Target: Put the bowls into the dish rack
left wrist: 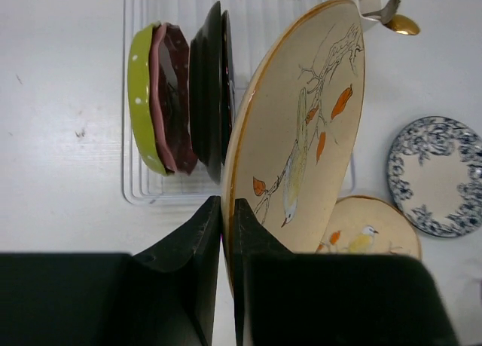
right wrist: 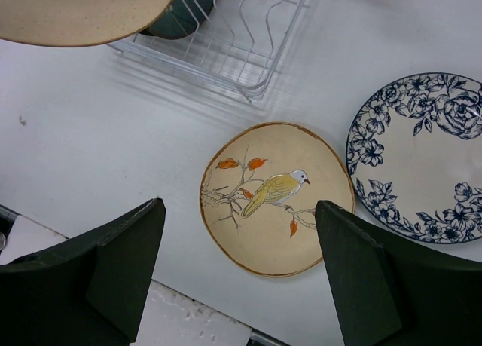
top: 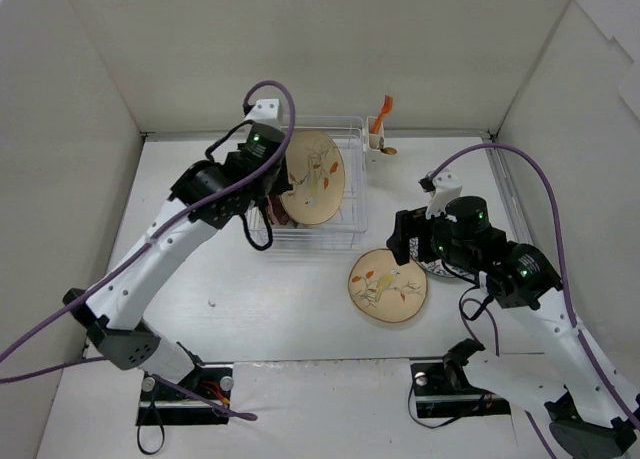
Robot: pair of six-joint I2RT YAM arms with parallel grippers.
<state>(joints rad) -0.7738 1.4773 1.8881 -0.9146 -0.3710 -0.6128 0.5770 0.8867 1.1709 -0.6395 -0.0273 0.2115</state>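
Note:
My left gripper (left wrist: pixel 227 206) is shut on the rim of a cream bowl with a bird print (left wrist: pixel 301 135). It holds that bowl on edge, tilted, over the dish rack (left wrist: pixel 143 191), just right of the dark teal bowl (left wrist: pixel 211 90). A lime green bowl (left wrist: pixel 139 97) and a pink one (left wrist: pixel 169 97) stand upright in the rack's left slots. A second cream bird bowl (right wrist: pixel 275 195) lies flat on the table in front of the rack (top: pixel 352 229). My right gripper (right wrist: pixel 237 205) hovers open above it with nothing between its fingers.
A white bowl with blue flowers (right wrist: pixel 422 157) lies flat to the right of the cream one, partly under my right arm in the top view. A small white cup (top: pixel 376 144) with an orange utensil (top: pixel 382 109) sits at the rack's far right corner. White walls surround the table.

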